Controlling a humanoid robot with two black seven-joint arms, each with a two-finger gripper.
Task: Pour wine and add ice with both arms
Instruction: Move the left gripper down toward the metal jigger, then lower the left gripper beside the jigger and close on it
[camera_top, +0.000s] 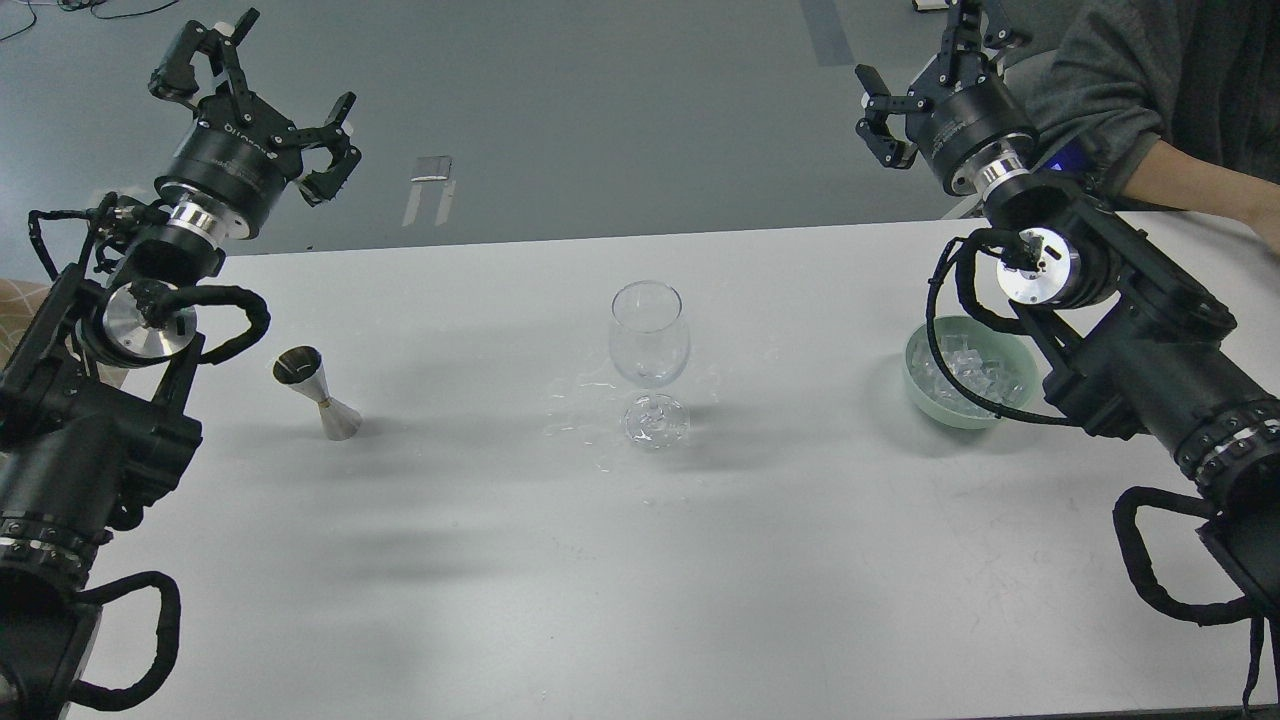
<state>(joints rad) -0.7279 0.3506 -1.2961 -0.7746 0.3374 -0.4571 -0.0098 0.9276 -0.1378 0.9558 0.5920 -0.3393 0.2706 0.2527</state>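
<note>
A matte white rectangular table (760, 560) is shown against a dull grey-green floor (600, 110), on which a pale silver-grey strip marking (432, 180) is seen. A colourless, transparent stemmed wine glass (649, 345) is flanked by a brushed silver metal hourglass-shaped jigger (320, 394), dark inside its upper cup, and a pale mint-green round bowl (925, 390) filled with clear, whitish-glinting ice cubes (975, 372). Two black jointed arms, left (90, 440) and right (1150, 350), are marked by polished silver joint discs and looped black cables; faint white lettering is carried on the black left gripper (262, 110). The black right gripper (925, 75) is set before a charcoal-grey sleeve (1120, 70).
</note>
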